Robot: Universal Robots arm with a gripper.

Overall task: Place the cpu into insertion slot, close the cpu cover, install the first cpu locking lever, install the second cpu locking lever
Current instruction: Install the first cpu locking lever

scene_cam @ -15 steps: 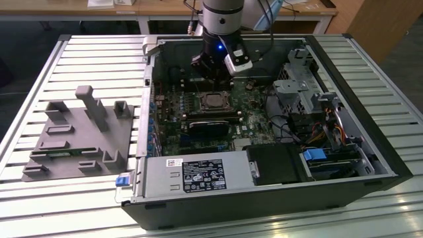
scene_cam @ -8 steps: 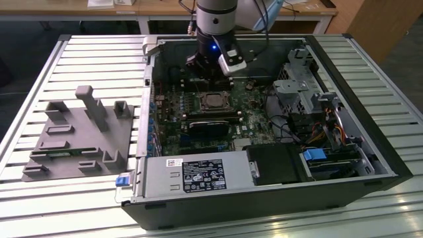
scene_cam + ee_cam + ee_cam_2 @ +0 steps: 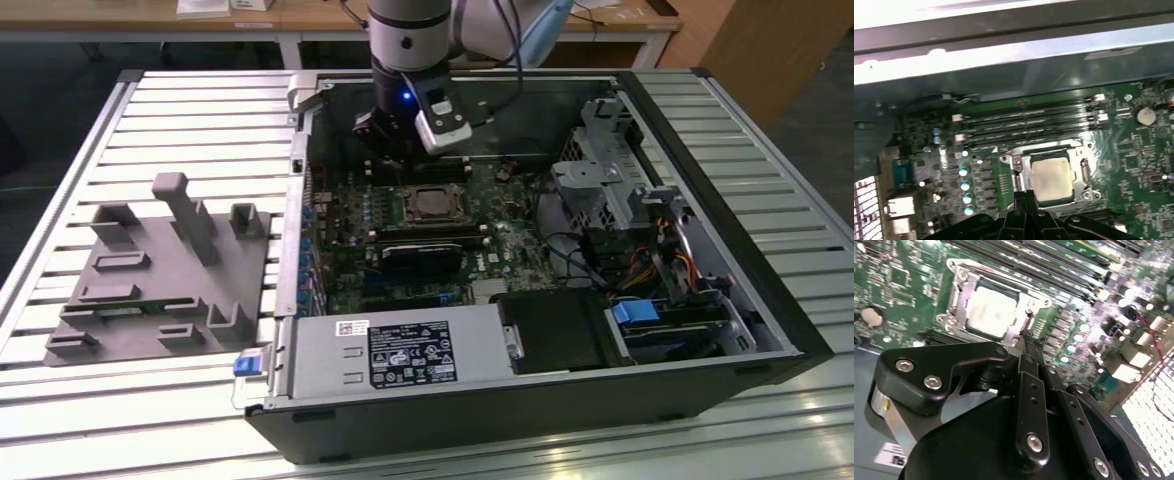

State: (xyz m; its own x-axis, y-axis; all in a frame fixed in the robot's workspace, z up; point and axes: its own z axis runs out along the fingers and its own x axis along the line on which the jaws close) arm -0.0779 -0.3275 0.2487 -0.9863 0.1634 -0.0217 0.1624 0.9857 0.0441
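Note:
The cpu point(image 3: 990, 312) lies flat in the insertion slot point(image 3: 410, 206) of the green circuit board, its dull silver top showing in both wrist views and as a small square point(image 3: 434, 205) in the exterior view. The cpu cover point(image 3: 1024, 162) lies down around the cpu point(image 3: 1053, 177) as a thin silver frame. My gripper point(image 3: 1026, 342) hangs just above the board at one edge of the socket, its black fingertips pressed together and holding nothing. In the first wrist view the gripper point(image 3: 1024, 196) sits right beside the cover's corner. The gripper point(image 3: 390, 150) is toward the case's far wall.
Long black memory slots point(image 3: 1029, 122) run beside the socket. A black rectangular block point(image 3: 420, 262) sits on the board's near side, then the grey power-supply box point(image 3: 387, 355). A metal drive cage point(image 3: 601, 170) and cables stand at the exterior view's right. A grey fixture point(image 3: 160, 270) lies outside the case.

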